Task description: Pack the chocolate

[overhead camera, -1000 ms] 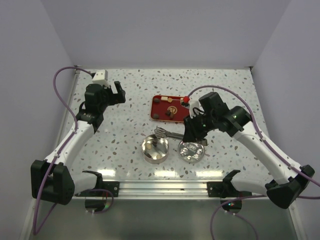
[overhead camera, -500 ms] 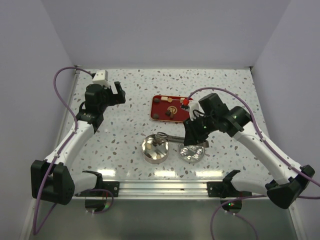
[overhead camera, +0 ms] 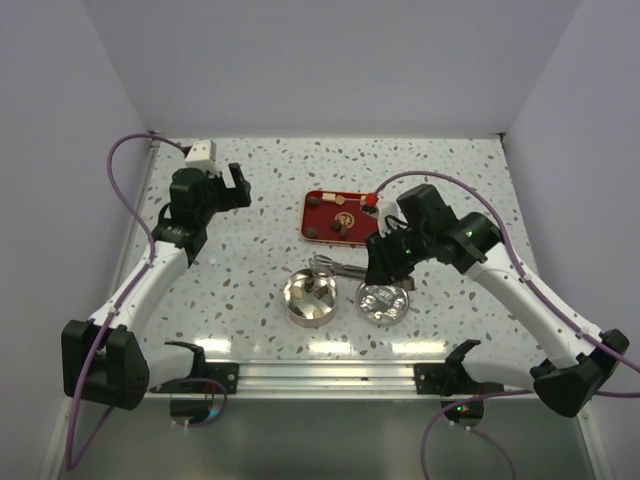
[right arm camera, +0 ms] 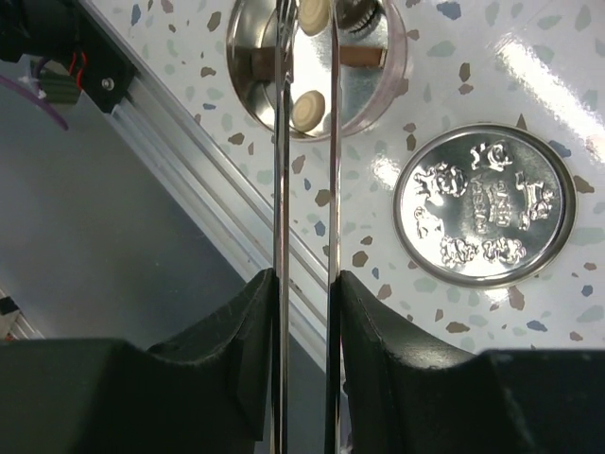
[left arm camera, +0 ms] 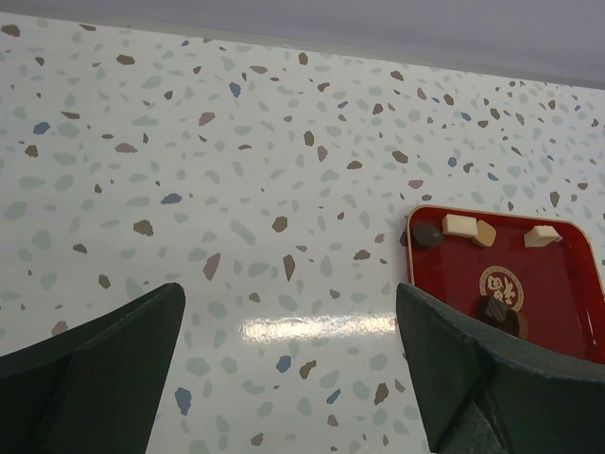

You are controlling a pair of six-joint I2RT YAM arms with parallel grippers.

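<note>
Several chocolate pieces [left arm camera: 460, 225], dark, tan and cream, lie on the red tray [left arm camera: 558, 284], which the top view shows at the table's middle [overhead camera: 325, 205]. More chocolate pieces [right arm camera: 308, 110], cream and brown, sit inside the open round tin [right arm camera: 397, 71], also in the top view [overhead camera: 309, 300]. My right gripper [right arm camera: 304, 279] is shut on metal tongs [right arm camera: 281, 189], whose tips reach over the tin. In the top view the right gripper [overhead camera: 385, 262] hovers just right of the tin. My left gripper [left arm camera: 288, 322] is open and holds nothing, well left of the tray.
The tin's embossed lid [right arm camera: 484, 205] lies flat on the table right of the tin [overhead camera: 384, 303]. The metal rail at the table's near edge [right arm camera: 208, 189] runs just below the tin. Purple cables [overhead camera: 125, 160] loop off both arms.
The right gripper has stayed in place by the tin with the tongs, and the tongs' arms stand a little wider apart. The left arm has not moved.
</note>
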